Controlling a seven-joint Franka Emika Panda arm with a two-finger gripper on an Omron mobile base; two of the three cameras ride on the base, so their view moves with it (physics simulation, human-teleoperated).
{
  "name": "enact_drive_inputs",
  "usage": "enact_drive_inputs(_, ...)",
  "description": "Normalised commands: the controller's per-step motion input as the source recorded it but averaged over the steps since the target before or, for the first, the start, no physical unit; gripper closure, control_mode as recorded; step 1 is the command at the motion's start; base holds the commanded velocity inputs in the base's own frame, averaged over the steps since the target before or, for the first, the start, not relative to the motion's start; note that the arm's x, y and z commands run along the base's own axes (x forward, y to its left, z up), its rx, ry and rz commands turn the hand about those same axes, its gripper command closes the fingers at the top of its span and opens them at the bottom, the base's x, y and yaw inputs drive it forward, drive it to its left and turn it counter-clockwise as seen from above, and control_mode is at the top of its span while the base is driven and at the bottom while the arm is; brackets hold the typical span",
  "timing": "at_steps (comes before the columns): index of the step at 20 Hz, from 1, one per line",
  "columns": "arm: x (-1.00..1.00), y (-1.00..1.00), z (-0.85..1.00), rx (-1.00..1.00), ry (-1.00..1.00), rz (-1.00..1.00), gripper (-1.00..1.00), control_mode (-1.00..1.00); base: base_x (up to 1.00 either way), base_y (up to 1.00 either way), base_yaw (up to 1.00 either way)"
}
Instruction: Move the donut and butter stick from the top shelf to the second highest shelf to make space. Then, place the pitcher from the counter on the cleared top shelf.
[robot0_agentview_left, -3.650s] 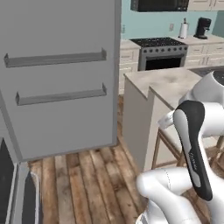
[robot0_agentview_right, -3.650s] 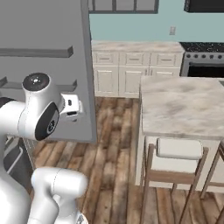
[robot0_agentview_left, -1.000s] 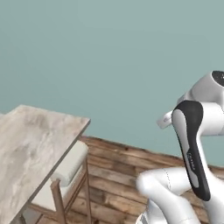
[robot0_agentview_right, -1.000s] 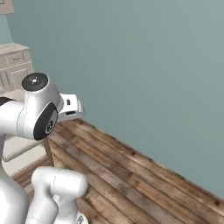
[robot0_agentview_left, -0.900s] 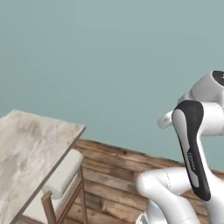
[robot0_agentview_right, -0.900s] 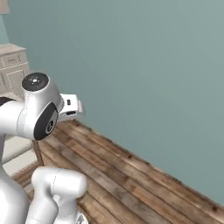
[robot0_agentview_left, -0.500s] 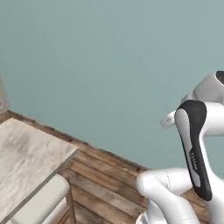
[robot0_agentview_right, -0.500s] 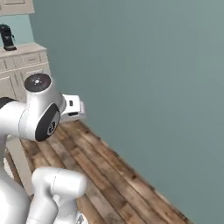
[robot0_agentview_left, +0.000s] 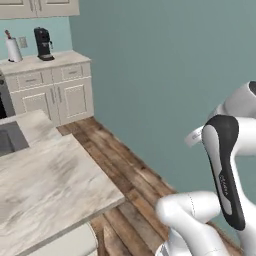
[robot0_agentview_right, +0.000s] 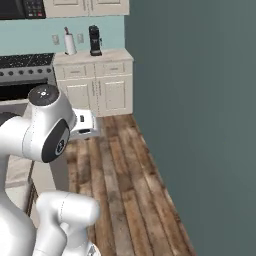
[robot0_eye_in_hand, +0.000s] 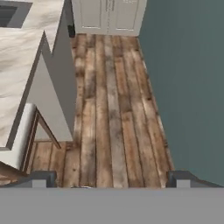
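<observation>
My gripper (robot0_eye_in_hand: 111, 179) is open, its two dark fingertips (robot0_eye_in_hand: 43, 178) wide apart over the wooden floor with nothing between them. A light marbled counter (robot0_agentview_left: 50, 185) lies at the lower left of the left base view, and its corner and pale side (robot0_eye_in_hand: 52, 87) show at the left of the hand view. My white arm (robot0_agentview_left: 225, 185) is folded close to the base. The donut, the butter stick, the pitcher and both shelves are out of view.
A teal wall (robot0_agentview_left: 175, 75) runs along the right. Pale cabinets (robot0_agentview_right: 95, 85) at the back carry a coffee machine (robot0_agentview_right: 94, 40) and a paper towel roll (robot0_agentview_right: 70, 45), beside a stove (robot0_agentview_right: 25, 75). A stool (robot0_eye_in_hand: 17, 140) stands under the counter. Wooden floor (robot0_eye_in_hand: 113, 109) lies between.
The whole picture has shifted, so the camera has turned with the base. The fridge door has left the views and the back cabinets have come in. The gripper stays open.
</observation>
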Motion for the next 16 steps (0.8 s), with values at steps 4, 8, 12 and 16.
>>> enact_drive_inputs(4,0.00,0.00,0.00,0.00,0.00,0.00,-1.00,1.00,1.00,-0.14,0.65)
enact_drive_inputs(8,0.00,0.00,0.00,0.00,0.00,0.00,-1.00,1.00,1.00,-0.32,0.54)
enact_drive_inputs(12,0.00,0.00,0.00,0.00,0.00,0.00,-1.00,1.00,1.00,-0.54,0.39)
enact_drive_inputs(16,0.00,0.00,0.00,0.00,0.00,0.00,-1.00,1.00,1.00,-0.55,0.25)
